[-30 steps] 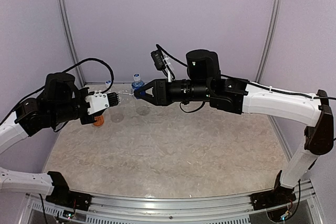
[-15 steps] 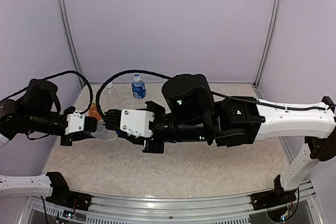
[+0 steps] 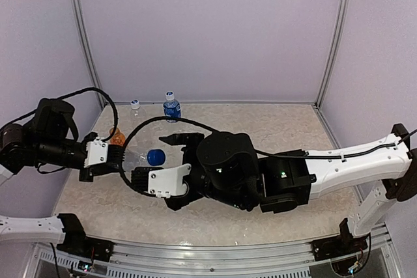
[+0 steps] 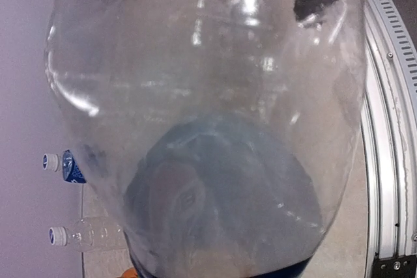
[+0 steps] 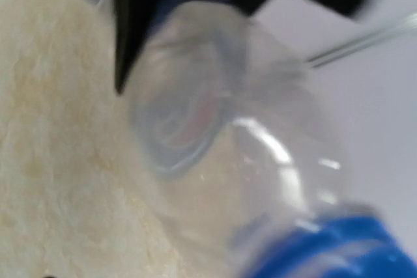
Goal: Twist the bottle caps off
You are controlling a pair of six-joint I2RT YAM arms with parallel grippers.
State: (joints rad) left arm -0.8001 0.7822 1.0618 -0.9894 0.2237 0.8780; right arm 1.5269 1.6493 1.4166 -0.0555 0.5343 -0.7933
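Observation:
My left gripper point(image 3: 116, 159) is shut on the base of a clear bottle point(image 3: 135, 158) and holds it level above the table. The bottle's blue cap point(image 3: 155, 156) points right. My right gripper point(image 3: 158, 159) is open, with one jaw beyond the cap and one nearer than it. In the left wrist view the clear bottle point(image 4: 195, 96) fills the frame, and a grey-blue label point(image 4: 221, 206) shows on it. The right wrist view is blurred. It shows the bottle point(image 5: 215, 128) close up and the cap point(image 5: 332, 252) at the lower right.
A short orange bottle point(image 3: 117, 137) stands just behind my left gripper. A clear bottle point(image 3: 135, 107) and a blue-labelled bottle point(image 3: 171, 109) stand by the back wall. The metal rail point(image 3: 215, 252) runs along the near edge.
My right arm has swung from the back towards the near left, and its jaws have opened off the blue cap. My left arm has moved towards the near side with the bottle.

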